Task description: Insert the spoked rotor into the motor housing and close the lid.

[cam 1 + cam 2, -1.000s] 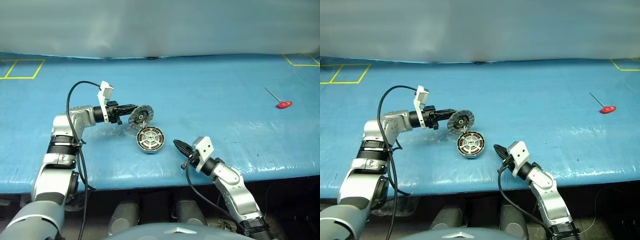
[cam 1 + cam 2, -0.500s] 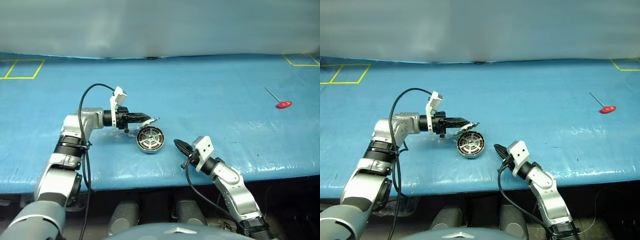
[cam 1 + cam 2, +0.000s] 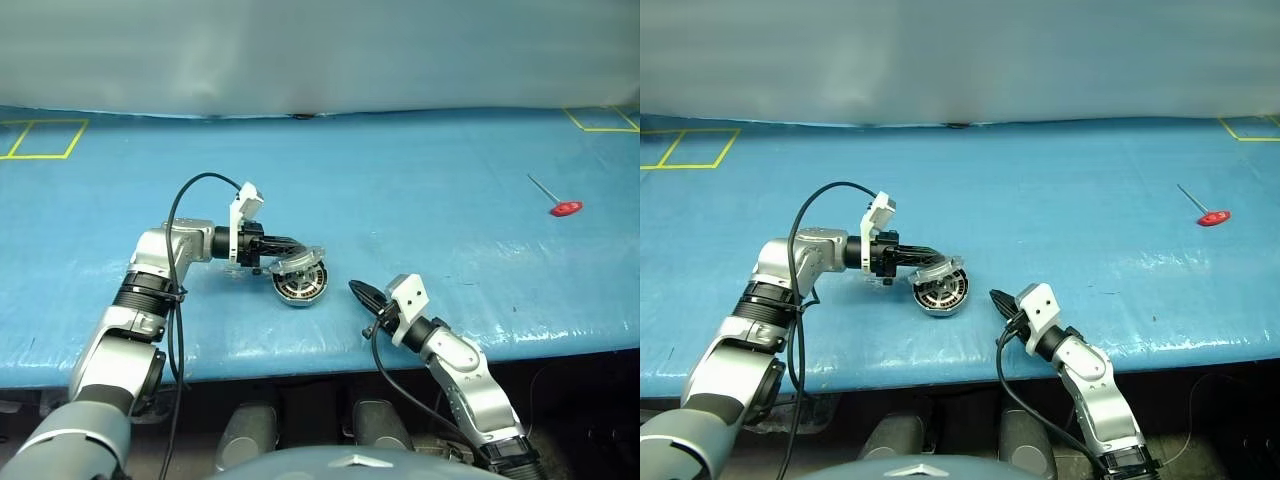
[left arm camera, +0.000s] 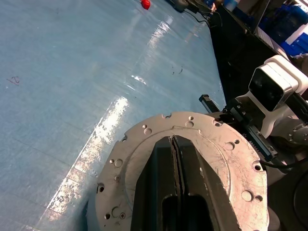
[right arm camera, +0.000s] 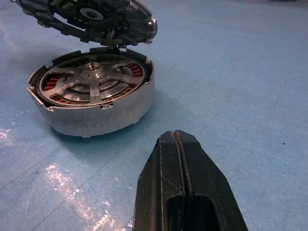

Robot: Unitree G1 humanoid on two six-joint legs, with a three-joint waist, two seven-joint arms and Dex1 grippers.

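The motor housing (image 3: 303,289) stands on the blue table near the front, with the spoked rotor (image 5: 91,79) lying inside its ring of copper coils. The lid (image 3: 297,263) hangs tilted just over the housing's far side, dark face down (image 5: 91,19) and flat silver face up (image 4: 125,163). My left gripper (image 3: 298,251) reaches in from the left and is shut, pressing against the lid. To the right of the housing, my right gripper (image 3: 357,291) rests low over the table, shut and empty, its tip (image 5: 176,137) pointing at the housing.
A red-handled tool (image 3: 566,209) lies far to the right on the blue table (image 3: 450,180). Yellow tape squares (image 3: 40,137) mark the back corners. The table's front edge runs just behind my right wrist.
My left gripper swung the lid from upright beside the housing to tilted face-down over it, moving right and lower. The right arm kept still.
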